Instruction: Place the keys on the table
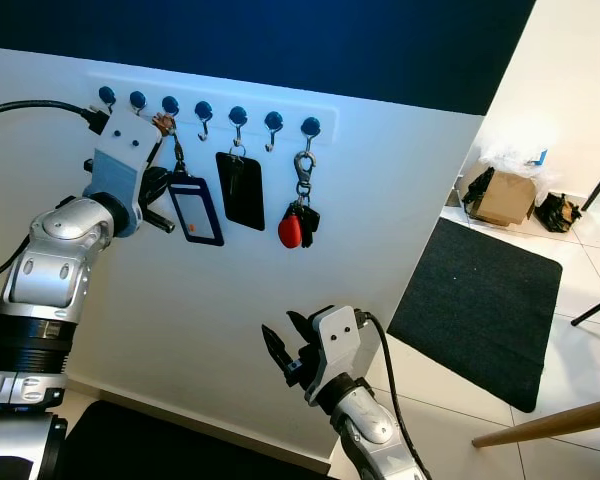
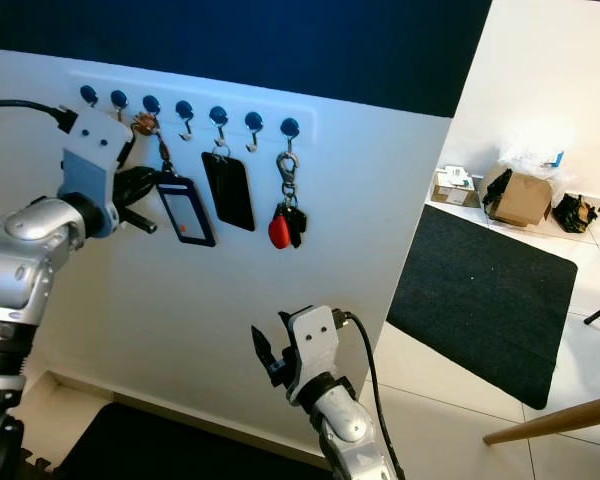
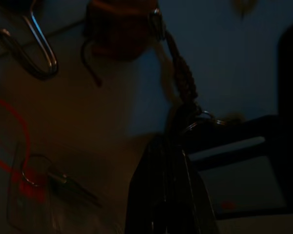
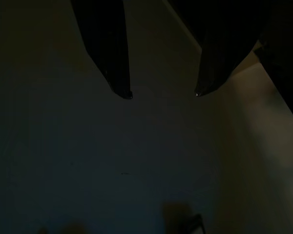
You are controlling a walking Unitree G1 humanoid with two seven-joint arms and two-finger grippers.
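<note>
You are at the pick-up: your left gripper [image 1: 158,205] is raised against the white wall rack of dark-knobbed hooks [image 1: 205,108], beside the blue card holder on its braided cord [image 1: 195,208]; whether its fingers have clamped on anything I cannot tell. The bunch of keys with the red fob [image 1: 298,222] hangs on the last hook, well apart. The black tag [image 1: 241,188] hangs between. Your right gripper [image 1: 286,352] waits low, fingers spread.
</note>
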